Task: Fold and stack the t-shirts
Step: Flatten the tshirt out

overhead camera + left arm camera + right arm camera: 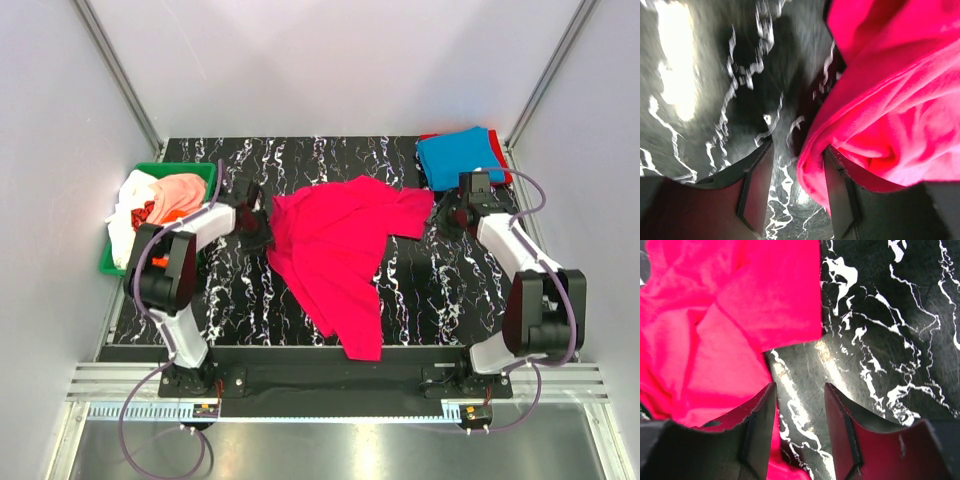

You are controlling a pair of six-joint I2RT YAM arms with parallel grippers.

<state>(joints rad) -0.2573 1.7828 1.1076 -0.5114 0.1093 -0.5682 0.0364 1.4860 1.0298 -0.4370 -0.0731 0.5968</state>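
A magenta-pink t-shirt (340, 250) lies spread and crumpled in the middle of the black marbled table (440, 290). My left gripper (255, 225) is open at its left edge; in the left wrist view (797, 172) a fold of the pink cloth (890, 100) hangs between the jaws against the right finger. My right gripper (445, 215) is open at the shirt's right sleeve; in the right wrist view (799, 412) only bare table lies between the jaws, with the pink cloth (715, 315) beside the left finger. A folded blue t-shirt (460, 157) lies on a red one at the back right.
A green bin (115, 262) at the left edge holds orange, peach-pink and white t-shirts (165, 197). White walls and metal posts enclose the table. The shirt's lower hem (362, 340) hangs near the table's front edge.
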